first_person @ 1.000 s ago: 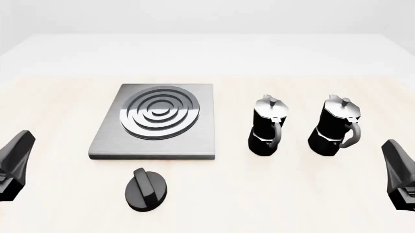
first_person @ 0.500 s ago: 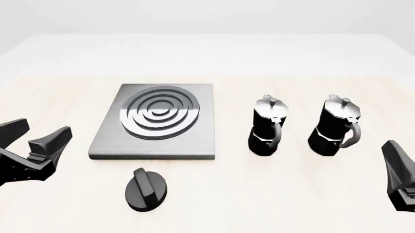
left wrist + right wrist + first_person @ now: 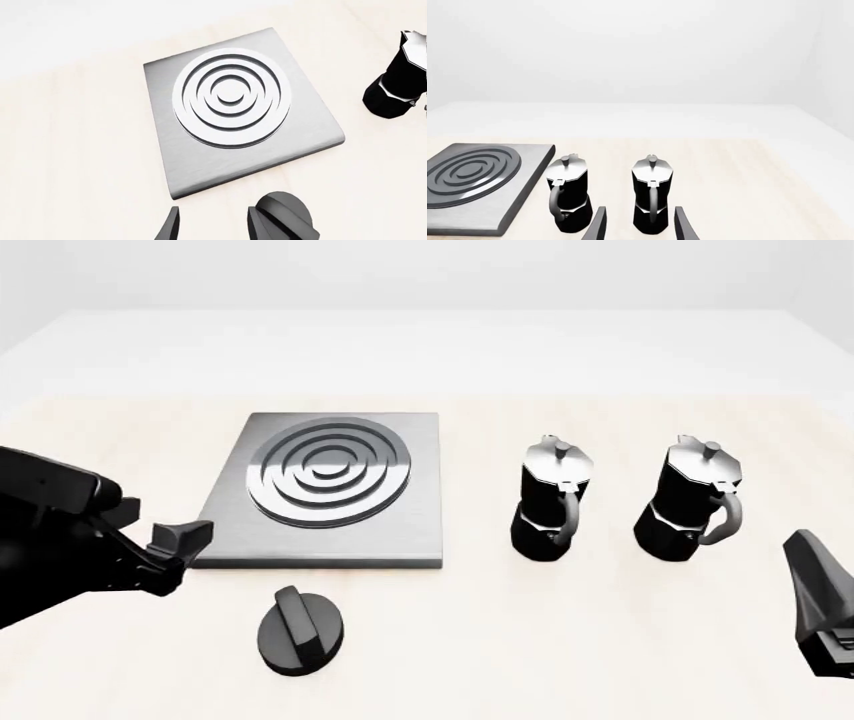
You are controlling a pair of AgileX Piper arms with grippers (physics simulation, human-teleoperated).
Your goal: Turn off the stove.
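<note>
The open left tool (image 3: 167, 550), left of the knob (image 3: 300, 630), should be centred over its ridge before closing.

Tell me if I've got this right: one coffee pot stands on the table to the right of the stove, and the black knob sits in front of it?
Not quite: two moka pots stand right of the stove, as the front view shows. The knob does sit in front of it.

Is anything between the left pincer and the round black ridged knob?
Nothing visible. The left pincer hangs left of the round black ridged knob, with only bare pale wooden table between them.
</note>
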